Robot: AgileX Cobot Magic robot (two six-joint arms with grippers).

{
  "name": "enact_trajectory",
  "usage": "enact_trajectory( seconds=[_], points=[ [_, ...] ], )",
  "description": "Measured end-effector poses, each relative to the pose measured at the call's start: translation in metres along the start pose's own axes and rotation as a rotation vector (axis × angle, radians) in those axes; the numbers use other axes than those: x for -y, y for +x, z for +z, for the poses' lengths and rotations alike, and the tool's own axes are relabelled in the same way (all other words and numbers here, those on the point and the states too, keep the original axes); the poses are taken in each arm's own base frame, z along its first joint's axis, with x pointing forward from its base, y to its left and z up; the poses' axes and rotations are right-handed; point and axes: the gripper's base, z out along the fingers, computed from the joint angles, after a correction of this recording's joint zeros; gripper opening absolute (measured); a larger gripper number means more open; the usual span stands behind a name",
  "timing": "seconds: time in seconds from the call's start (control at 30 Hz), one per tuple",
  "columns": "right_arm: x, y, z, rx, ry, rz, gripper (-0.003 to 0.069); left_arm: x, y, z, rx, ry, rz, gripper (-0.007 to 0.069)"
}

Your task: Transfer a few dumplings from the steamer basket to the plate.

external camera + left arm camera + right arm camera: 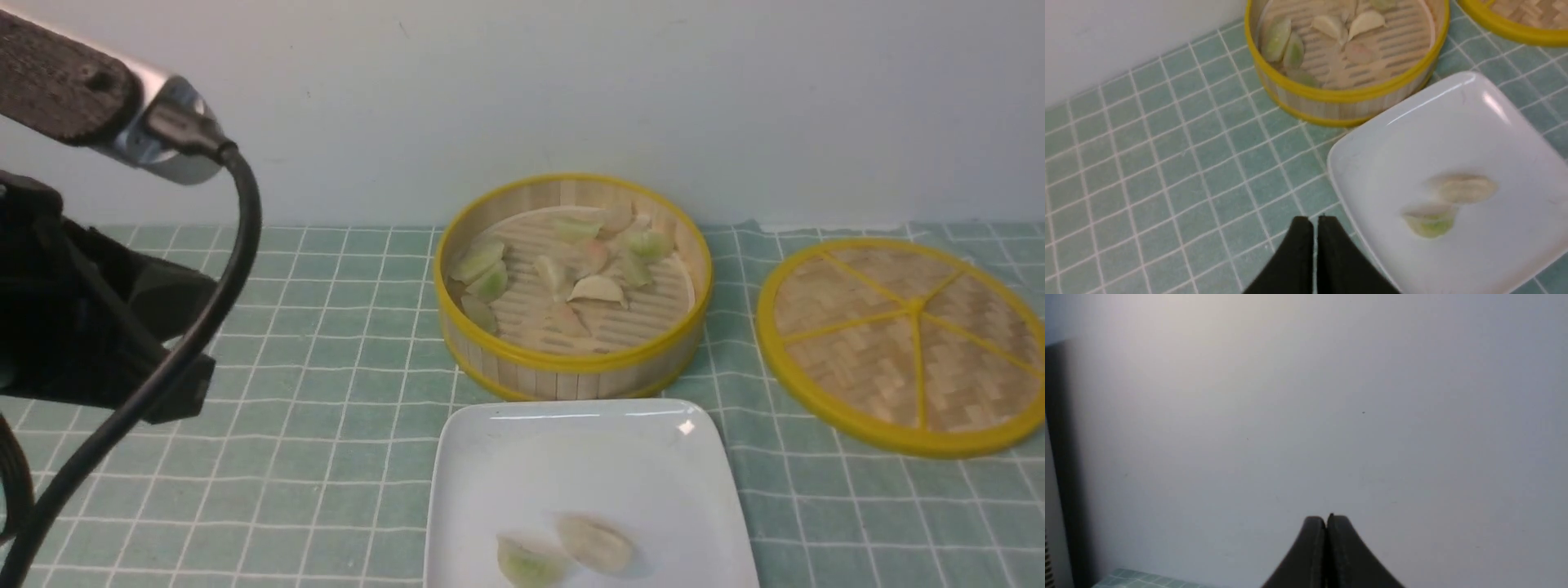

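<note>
The steamer basket (571, 371) stands at the back middle of the cloth and holds several pale green, cream and pinkish dumplings (598, 288). It also shows in the left wrist view (1347, 98). The white plate (490, 441) lies just in front of it with two dumplings on it, a green one (531, 562) and a cream one (594, 541). In the left wrist view the plate (1372, 163) bears the same two dumplings (1466, 188). My left gripper (1314, 219) is shut and empty, above the cloth beside the plate's edge. My right gripper (1326, 517) is shut, facing a bare wall.
A flat woven lid with yellow spokes (902, 339) lies to the right of the basket. The green checked cloth (326, 367) covers the table up to the back wall. My left arm and its cable (122, 269) fill the left side of the front view.
</note>
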Motion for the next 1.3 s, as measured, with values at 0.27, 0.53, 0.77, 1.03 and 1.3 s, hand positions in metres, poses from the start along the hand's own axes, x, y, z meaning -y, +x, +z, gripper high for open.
enact_trajectory(
  seconds=[0.27,0.53,0.77,1.03,1.3],
  points=[
    [0.001,0.001,0.001,0.006,0.011,0.022,-0.0015,0.0,0.035,-0.026,0.169,0.025,-0.052,-0.0006],
    [0.001,0.001,0.001,0.008,0.011,0.024,-0.0015,-0.003,0.077,-0.076,0.474,0.057,-0.13,-0.0006],
    [0.001,0.001,0.001,0.008,0.011,0.024,-0.0015,-0.005,0.092,-0.099,0.572,0.063,-0.136,-0.0006],
    [0.001,0.001,0.001,0.008,0.011,0.024,-0.0015,-0.006,0.1,-0.091,0.561,0.028,-0.099,-0.0006],
    [0.001,0.001,0.001,0.008,0.01,0.024,-0.0015,-0.009,0.159,-0.038,0.595,-0.188,-0.104,-0.0006]
  ],
)
